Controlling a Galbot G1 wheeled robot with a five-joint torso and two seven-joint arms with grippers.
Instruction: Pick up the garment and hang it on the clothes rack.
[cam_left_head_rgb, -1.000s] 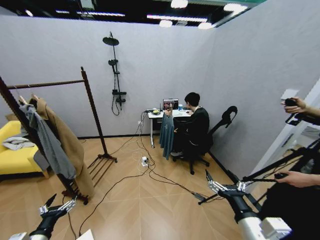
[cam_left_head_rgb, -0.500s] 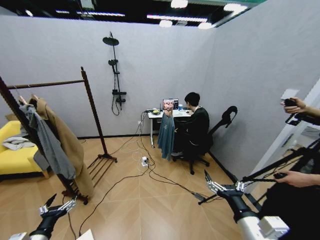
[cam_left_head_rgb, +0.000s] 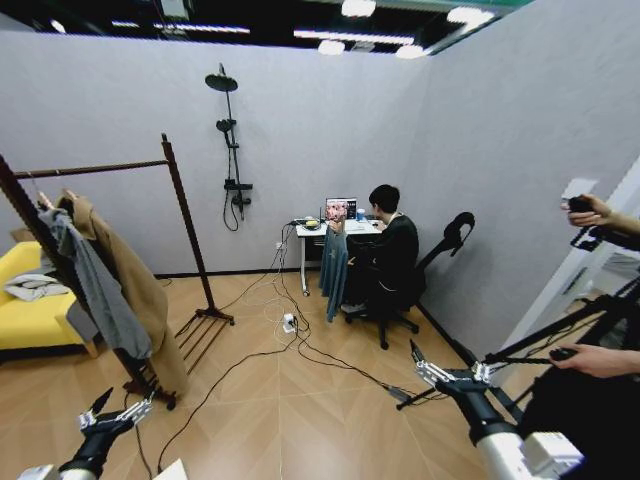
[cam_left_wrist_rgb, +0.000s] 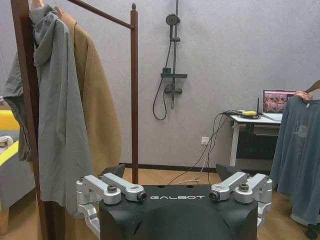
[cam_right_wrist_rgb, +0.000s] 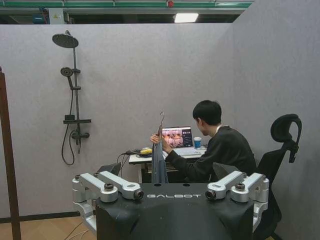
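Far across the room, your garment (cam_left_head_rgb: 333, 268) hangs from a seated person's hand (cam_right_wrist_rgb: 155, 138) beside the desk (cam_left_head_rgb: 312, 230). Your clothes rack (cam_left_head_rgb: 178, 215) stands left. Both the left gripper (cam_left_head_rgb: 112, 410) and right gripper (cam_left_head_rgb: 428, 368) hover low, jaws spread, empty.

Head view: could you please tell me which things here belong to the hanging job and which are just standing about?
Job:
- garment, held up on its hanger by the seated person's hand at the desk
- rack, at the robot's left
- left hand and right hand, both open, low and far from the garment

Standing about:
- grey jacket and tan coat on the rack
- shower fitting
- laptop
- yellow sofa
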